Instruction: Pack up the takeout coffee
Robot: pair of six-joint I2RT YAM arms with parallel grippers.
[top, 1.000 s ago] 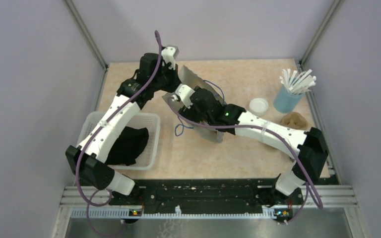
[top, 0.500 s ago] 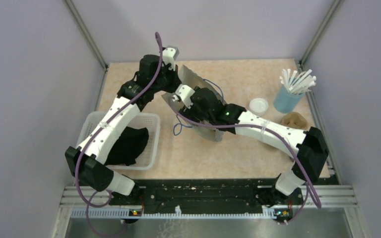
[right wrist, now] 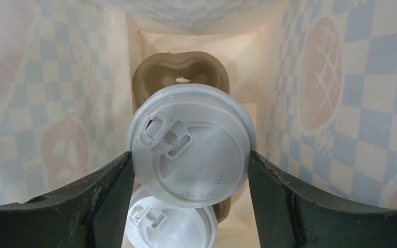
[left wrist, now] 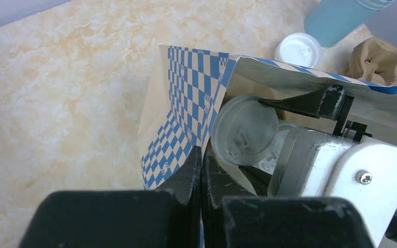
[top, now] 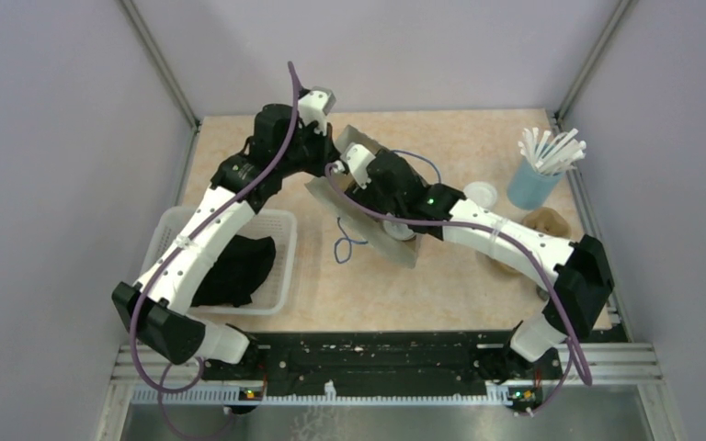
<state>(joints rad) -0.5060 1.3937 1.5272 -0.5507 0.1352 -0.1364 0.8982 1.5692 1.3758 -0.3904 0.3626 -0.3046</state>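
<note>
**Two lidded takeout cups inside a paper bag held open**

The table (top: 478, 138) has a beige, marbled, matt top. At its centre stands the paper bag (left wrist: 186, 88), thin and creased, printed outside with a blue-and-white check and showing pale checks and round bread motifs on its inner walls. The left gripper (left wrist: 201, 155) is pinched flat on the bag's rim, with no gap between its fingers. At the left sits a white slotted plastic basket (top: 276, 220) containing a crumpled black cloth (top: 234, 271). On the bag's floor lies a brown moulded-pulp carrier (right wrist: 181, 67) with rounded wells. The right gripper (right wrist: 190, 157) reaches down into the bag, its dark curved fingers spread wide and pressed against opposite sides of the upper cup (right wrist: 196, 134). That cup has a round, pale grey, translucent lid with a raised sip tab and embossed lettering; its sides are hidden. The lower cup (right wrist: 173, 227), with a whiter lid of the same form, sits beneath it, partly covered. At the far right, a blue tumbler (top: 529, 188) holds white sticks (top: 552, 147); beside it lie a brown crumpled wad (top: 547, 222) and a loose white lid (top: 480, 195).
</note>
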